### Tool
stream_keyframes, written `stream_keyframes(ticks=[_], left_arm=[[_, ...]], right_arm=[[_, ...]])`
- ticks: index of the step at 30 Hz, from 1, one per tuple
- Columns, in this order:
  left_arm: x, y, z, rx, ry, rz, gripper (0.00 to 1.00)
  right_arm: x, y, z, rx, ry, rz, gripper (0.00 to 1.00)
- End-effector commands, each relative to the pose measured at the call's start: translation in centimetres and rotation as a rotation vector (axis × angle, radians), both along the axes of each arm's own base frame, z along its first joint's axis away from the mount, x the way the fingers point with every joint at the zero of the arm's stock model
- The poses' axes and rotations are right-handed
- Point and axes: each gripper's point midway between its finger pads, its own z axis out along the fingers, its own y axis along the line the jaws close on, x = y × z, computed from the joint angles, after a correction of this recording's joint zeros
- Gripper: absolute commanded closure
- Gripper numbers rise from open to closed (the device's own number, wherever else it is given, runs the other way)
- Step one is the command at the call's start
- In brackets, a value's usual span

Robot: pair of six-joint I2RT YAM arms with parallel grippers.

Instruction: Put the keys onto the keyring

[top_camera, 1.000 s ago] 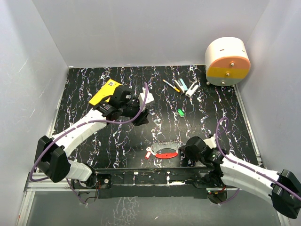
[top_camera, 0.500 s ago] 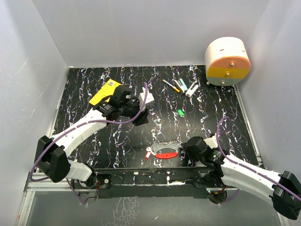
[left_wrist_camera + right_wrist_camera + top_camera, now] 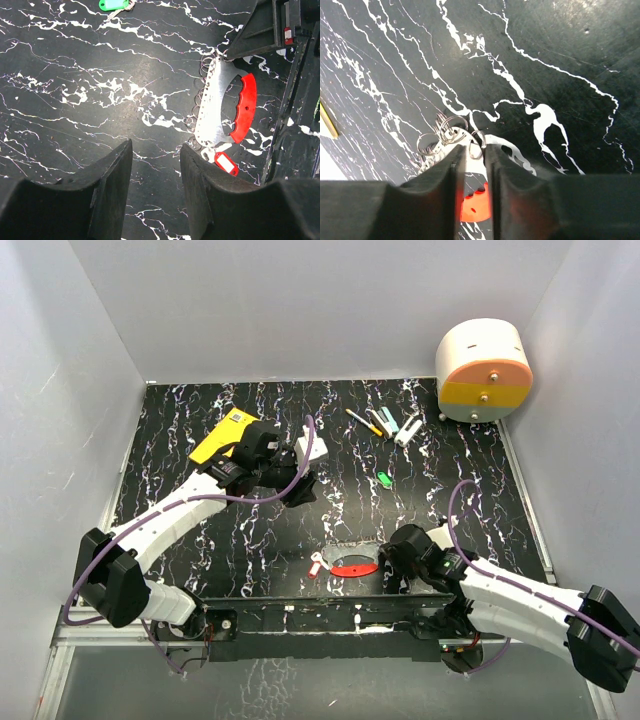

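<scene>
Right end effector (image 3: 475, 150) closing at one end of silver plate | left end effector (image 3: 156, 150) half-open, empty

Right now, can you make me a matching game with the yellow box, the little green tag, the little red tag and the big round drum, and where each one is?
Things:
1. yellow box
2. green tag
3. red tag
4. round white and orange drum

Places:
A. far right corner
B. at one end of the silver plate with rings, near the front edge
C. alone in the middle, on the near side of the pens
D. far back on the left

Pairs: 1-D, 2-C, 3-B, 4-A.
</scene>
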Motion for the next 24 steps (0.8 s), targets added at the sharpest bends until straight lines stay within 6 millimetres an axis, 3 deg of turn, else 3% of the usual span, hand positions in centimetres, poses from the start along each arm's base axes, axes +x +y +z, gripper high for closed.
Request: stream_keyframes(ticks=[1, 5, 11, 15, 18, 24], left_arm=[[-0.6, -0.2, 0.6, -0.026, -0.007, -0.019, 0.59], [-0.5, -0.3, 0.8, -0.029, -0.008, -0.018, 0.59], [-0.2, -0.9, 1.4, -0.050, 0.018, -0.026, 0.57], [0.3, -1.2, 3.2, -0.098, 0.037, -0.052, 0.53], [-0.8, -2.1, 4.6, -0.157, 0.069, -0.119, 0.49], [-3.4, -3.7, 5.4, -0.281, 0.182, -0.267, 0.41]], right_arm=[[0.7, -0.3, 0.4, -0.010, -0.037, -0.028, 0.80], [1.0, -0.8, 0.5, -0.027, -0.061, -0.038, 0.92], [1.9, -1.0, 2.1, -0.106, -0.160, 0.040, 0.92], [3.3, 0.0, 5.5, -0.229, -0.338, 0.244, 0.92], [3.8, 1.5, 8.5, -0.285, -0.491, 0.411, 0.92], [2.6, 5.7, 14.8, -0.242, -0.834, 0.711, 0.92]])
